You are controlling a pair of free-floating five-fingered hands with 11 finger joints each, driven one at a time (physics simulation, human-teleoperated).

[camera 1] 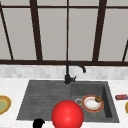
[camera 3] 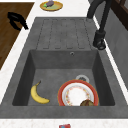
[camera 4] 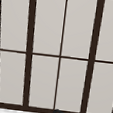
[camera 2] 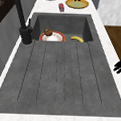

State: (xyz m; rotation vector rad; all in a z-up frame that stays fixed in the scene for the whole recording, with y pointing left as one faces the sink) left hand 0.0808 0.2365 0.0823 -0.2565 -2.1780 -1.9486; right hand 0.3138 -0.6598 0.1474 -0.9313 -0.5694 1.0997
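Red ball (camera 1: 67,115) is being shown low in the front view, overlapping the near edge of the sink (camera 1: 45,92), just beside the left hand (camera 1: 38,123).

Honest guess at what could go wrong: the ball looks round and slick, so if it's being nudged from the side instead of wrapped properly, it's probably being sent rolling, either off toward the floor or down over the drainboard into the basin. That's where the plate (camera 1: 85,108) is lying, with a brown lump (camera 1: 98,99) resting on its rim, and a banana (camera 3: 38,95) beside it. The hand is also being kept out past the front edge of the desk (camera 1: 10,85), so a low sweep inward is likely being blocked by that edge.

As for the hand: nothing is being held or touched. In the left side view the fingers are being held apart and mostly straight, pointing toward the sink. In the right side view they're looking loosely curved over the wooden floor. So it's being read as open and relaxed, well apart from the plate and the banana.

Further out, a black faucet (camera 1: 68,75) is standing at the back, a plate with green on it (camera 1: 9,102) is sitting on the left of the desk, and a red packet (camera 1: 121,97) on the right.
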